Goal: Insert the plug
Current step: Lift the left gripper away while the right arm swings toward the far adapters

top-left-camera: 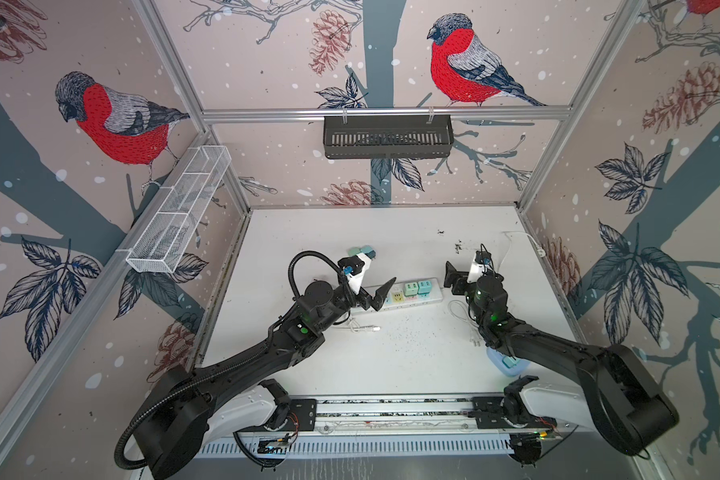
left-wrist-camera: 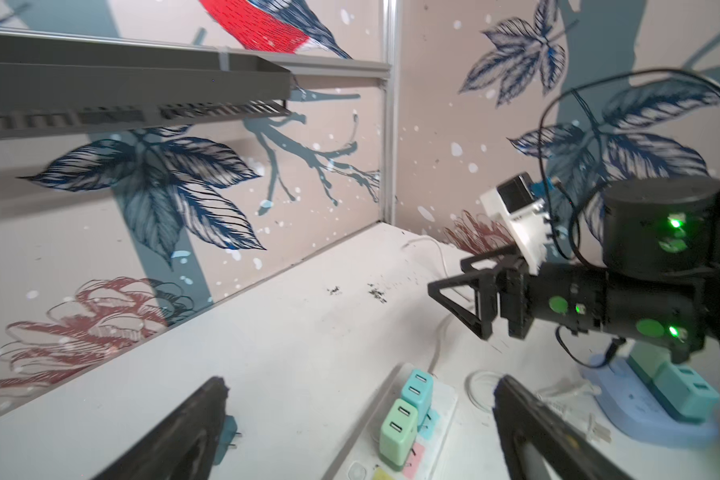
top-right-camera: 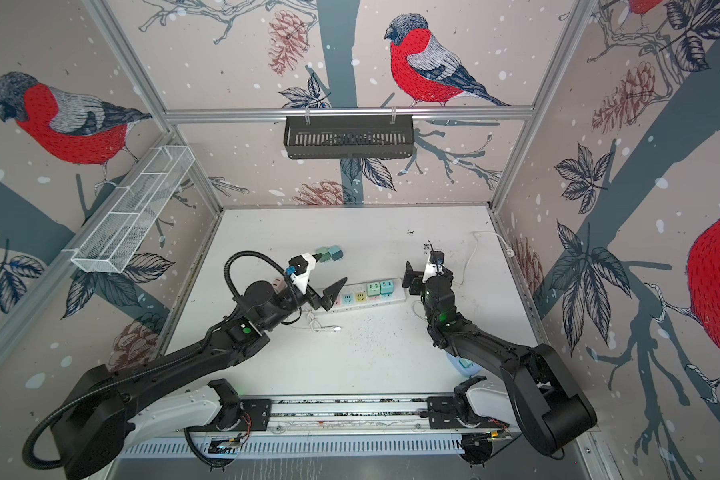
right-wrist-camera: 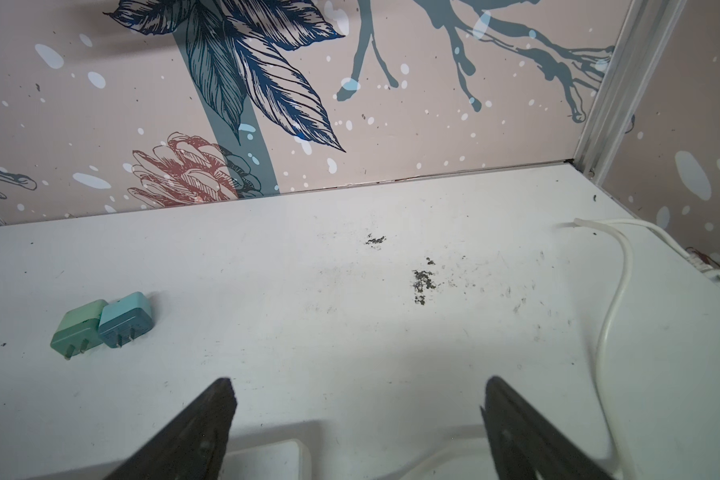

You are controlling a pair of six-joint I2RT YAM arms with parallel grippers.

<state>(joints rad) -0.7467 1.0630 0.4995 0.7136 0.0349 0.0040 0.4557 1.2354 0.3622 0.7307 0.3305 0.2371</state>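
A white power strip [top-left-camera: 395,302] [top-right-camera: 393,296] [left-wrist-camera: 445,401] lies mid-table with a green plug [top-left-camera: 411,287] [left-wrist-camera: 398,432] and a teal plug [top-left-camera: 424,286] [left-wrist-camera: 416,388] standing in its sockets. Two loose plugs, green [right-wrist-camera: 78,328] and teal [right-wrist-camera: 127,318], lie side by side at the back left [top-left-camera: 362,251] [top-right-camera: 329,253]. My left gripper [top-left-camera: 375,276] [top-right-camera: 325,276] [left-wrist-camera: 360,386] hovers open over the strip's left end, holding nothing. My right gripper [top-left-camera: 464,270] [top-right-camera: 425,270] [right-wrist-camera: 358,384] is open and empty just past the strip's right end [right-wrist-camera: 267,461].
A pale blue dish [top-left-camera: 495,357] [left-wrist-camera: 641,424] at the front right holds another teal plug [left-wrist-camera: 682,390], partly under the right arm. White cables lie in front of the strip [top-left-camera: 362,328] and at the back right [top-left-camera: 516,239]. A black shelf [top-left-camera: 387,137] and a wire basket [top-left-camera: 179,212] hang on the walls.
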